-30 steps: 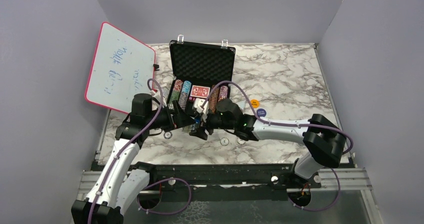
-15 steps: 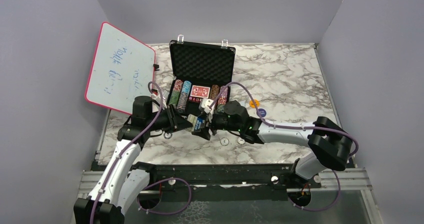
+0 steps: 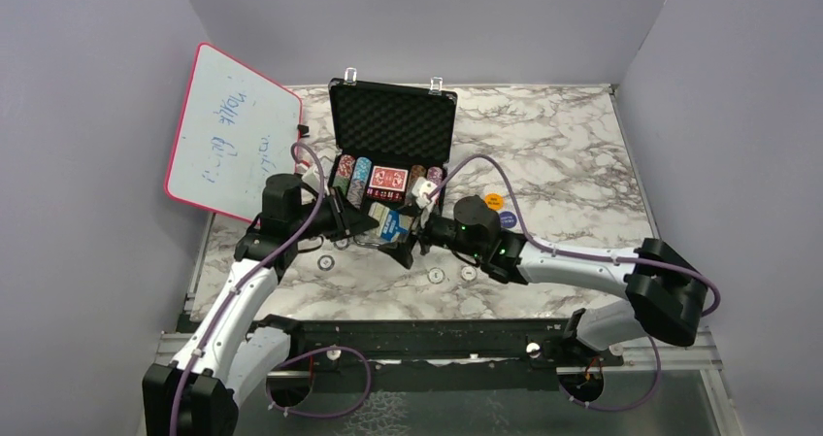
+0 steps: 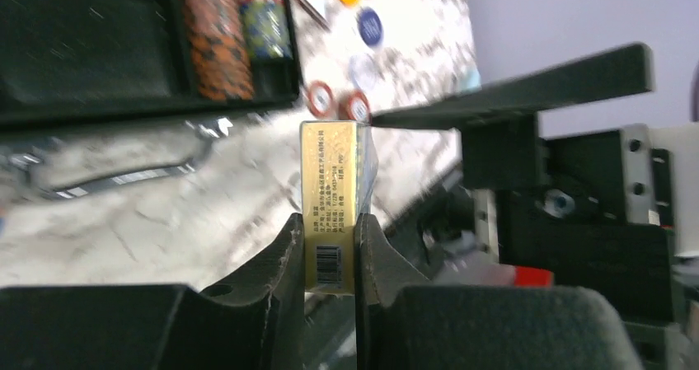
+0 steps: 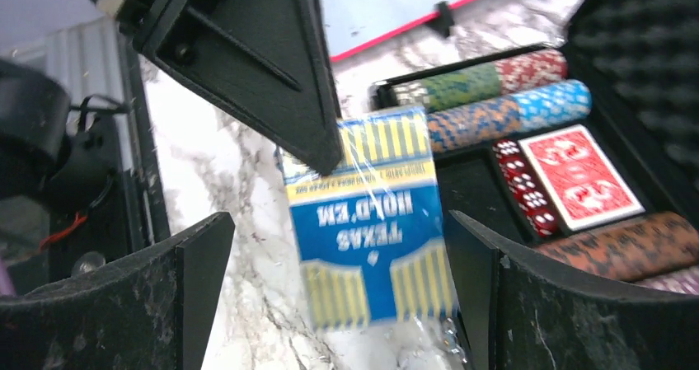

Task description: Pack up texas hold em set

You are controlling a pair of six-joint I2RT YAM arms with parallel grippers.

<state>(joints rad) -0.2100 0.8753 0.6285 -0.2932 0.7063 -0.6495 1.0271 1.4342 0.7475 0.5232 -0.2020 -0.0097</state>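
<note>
— Marble desk (image 3: 582, 154), purple walls all round. Where is the blue card deck (image 5: 371, 222)?
— Held over the desk, just in front of the open briefcase (image 3: 393, 125) — the left jaws are clenched on it across its thickness.
— And the right jaws?
— Released, spread wide, one finger on each side of the deck.
— What sits in the case?
— Rows of poker chips (image 3: 354, 179) and a red card deck (image 3: 388, 178). The orange button (image 3: 494, 201) and blue button (image 3: 508, 219) lie on the desk, to its right.
</note>
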